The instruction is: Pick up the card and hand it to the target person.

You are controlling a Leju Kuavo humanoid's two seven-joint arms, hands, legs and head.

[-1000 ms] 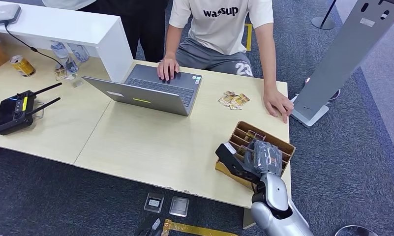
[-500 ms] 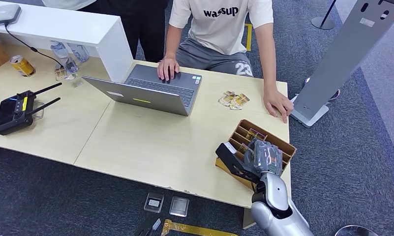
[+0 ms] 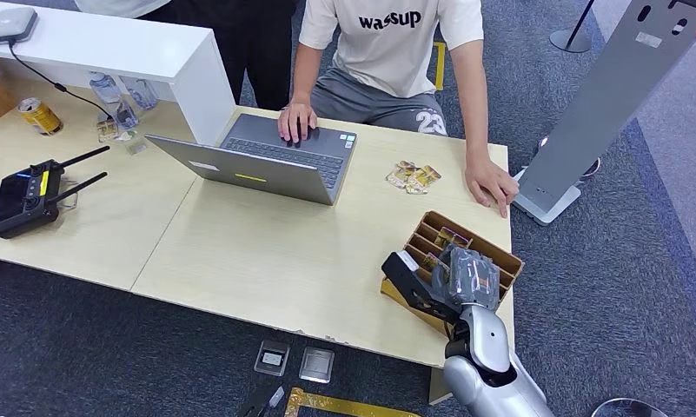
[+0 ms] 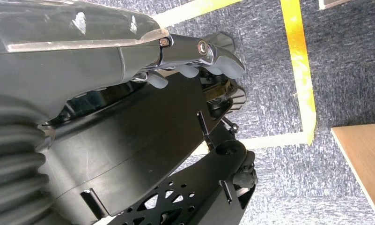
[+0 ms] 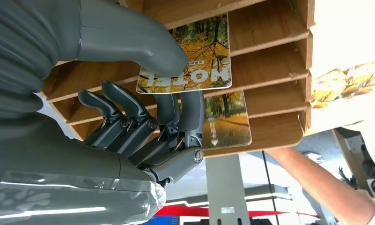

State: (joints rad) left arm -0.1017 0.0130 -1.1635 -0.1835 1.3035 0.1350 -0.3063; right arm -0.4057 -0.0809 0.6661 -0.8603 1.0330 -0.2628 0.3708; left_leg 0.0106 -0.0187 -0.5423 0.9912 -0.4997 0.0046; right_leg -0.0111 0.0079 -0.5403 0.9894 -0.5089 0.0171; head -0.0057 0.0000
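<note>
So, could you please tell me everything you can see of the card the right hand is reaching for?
The card is a glossy rectangle printed with autumn trees in yellow and orange, with HOTEL in white letters along one edge. It sits in a slot of the wooden organizer, its lettered end sticking out past the dividers. The right hand pinches it, thumb on the printed face and fingers beneath. A second similar card lies one slot over.

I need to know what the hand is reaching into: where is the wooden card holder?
The wooden card holder sits at the table's near right corner in the head view, under the right hand, just in front of the person's hand.
</note>
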